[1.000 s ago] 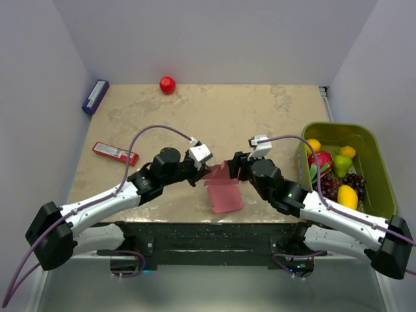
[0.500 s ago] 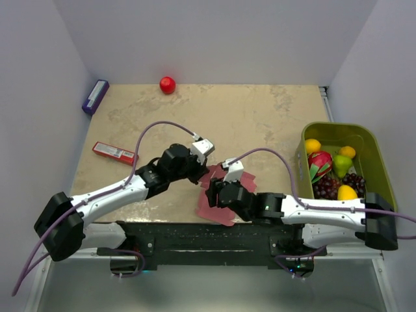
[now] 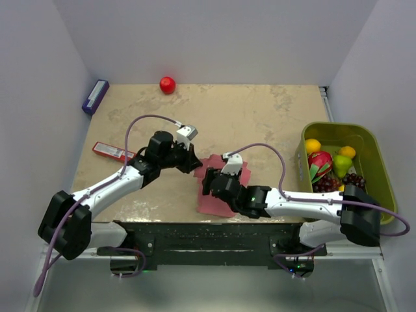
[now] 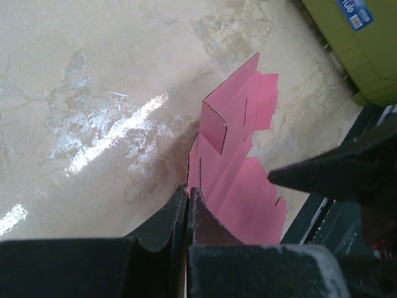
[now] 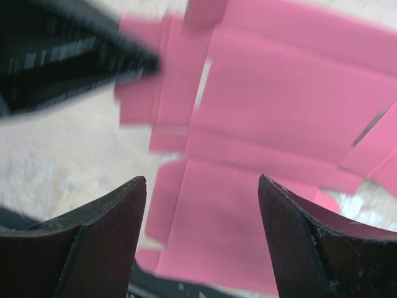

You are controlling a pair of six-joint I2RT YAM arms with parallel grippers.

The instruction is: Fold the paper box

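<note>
- Evidently, the left gripper [image 4: 188, 208] anchored the paper box [image 4: 245, 208]: its fingers were pressed together, seemingly pinching the card's edge at lower centre.
- Right gripper [image 5: 201, 181] hovered over the panels, fingers spread, positioned for creasing.

Matt paper box [image 4: 248, 205] on a glossy table [image 4: 93, 93]
The box is thin pink card, smooth and matt, its cut edges crisp. The table looks like mottled beige stone or laminate, polished enough to throw white glare. My right fingers [image 5: 105, 236] are dull black plastic; the bin [image 4: 366, 49] is smooth olive-green plastic.
</note>
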